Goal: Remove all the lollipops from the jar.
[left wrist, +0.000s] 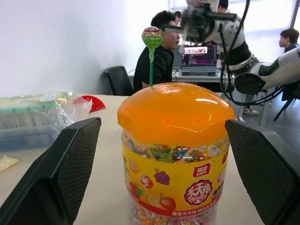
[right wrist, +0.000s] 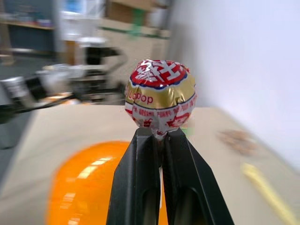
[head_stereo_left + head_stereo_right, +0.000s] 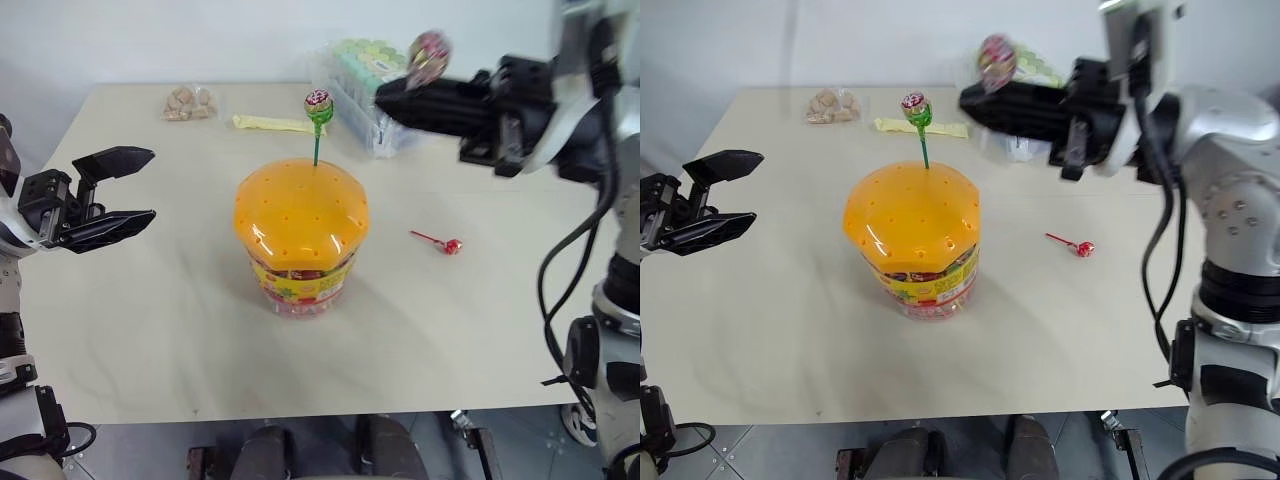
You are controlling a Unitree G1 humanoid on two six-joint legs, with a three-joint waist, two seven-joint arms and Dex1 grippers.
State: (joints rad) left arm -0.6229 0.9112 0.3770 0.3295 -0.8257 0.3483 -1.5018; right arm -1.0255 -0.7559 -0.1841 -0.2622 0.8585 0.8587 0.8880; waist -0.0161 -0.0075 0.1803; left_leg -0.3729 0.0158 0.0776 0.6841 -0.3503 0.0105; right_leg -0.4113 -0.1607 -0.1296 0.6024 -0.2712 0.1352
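Right gripper [image 2: 161, 138]: shut tight on a lollipop [image 2: 160, 99], the black fingers pinching just under the wrapped head; it sits high above the bench, past the far right side of the jar, so I judge it is carrying this one clear of the lid
Held lollipop: head up, stick hidden between the fingers; gripping right below the head keeps it from swinging
Jar [image 3: 300, 235]: upright near the middle of the bench [image 3: 150, 330]; the orange lid [image 3: 300, 210] is on, its small holes serving as sockets for the sticks
Lollipop on the green stick [image 3: 318, 105]: standing upright in a hole near the far edge of the lid; by my reckoning the one left to pull
Lollipop on the red stick [image 3: 444, 243]: lying flat on the bench to the right of the jar, well apart from it; out already, it looks
Left gripper [image 3: 118, 193]: jaws wide apart, nothing between them; level with the jar on its left side and pointing at it, not touching; placed, I would guess, to steady the tub when a stick is drawn
Bottle pack [image 3: 365, 75]: at the far edge, behind the raised right gripper; no part of the job
Snack bag [image 3: 190, 102] and yellow packet [image 3: 272, 124]: far side of the bench, well away from the work
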